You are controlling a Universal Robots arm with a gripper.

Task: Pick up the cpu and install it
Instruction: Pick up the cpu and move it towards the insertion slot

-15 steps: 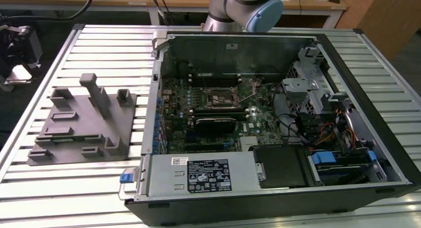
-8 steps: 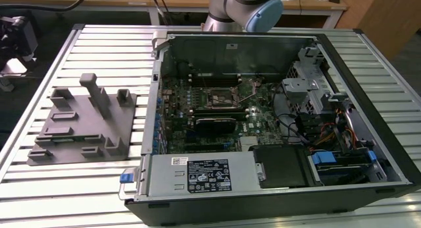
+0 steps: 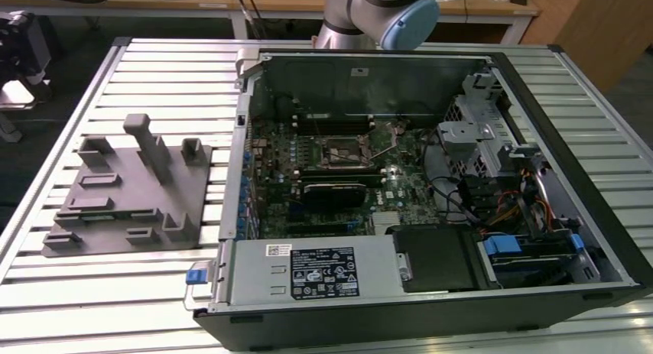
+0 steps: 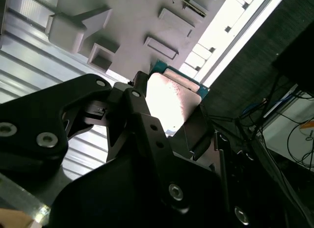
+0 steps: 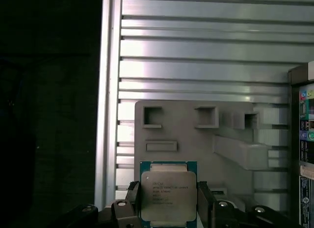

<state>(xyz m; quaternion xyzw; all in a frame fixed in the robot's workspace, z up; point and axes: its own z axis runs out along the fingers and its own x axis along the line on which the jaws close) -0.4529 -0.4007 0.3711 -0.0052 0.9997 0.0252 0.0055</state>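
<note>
Your bench [image 3: 102,308] carries the open computer case [image 3: 408,327], with the grey tray [image 3: 102,209] beside it. The jaws are clamped on the cpu [image 5: 168,191] by two opposite edges, holding it clear above that tray. So thin an edge grip may slip, and a cpu lowered tilted or misturned could damage the socket [image 3: 337,149].

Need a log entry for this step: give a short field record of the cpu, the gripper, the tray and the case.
cpu: clamped between the fingers, metal top toward the first wrist view
gripper: shut on the cpu, held clear of the grey tray
grey tray: on the slatted table, to the exterior view's left of the computer case
computer case: open, board exposed
install: not yet done
</note>
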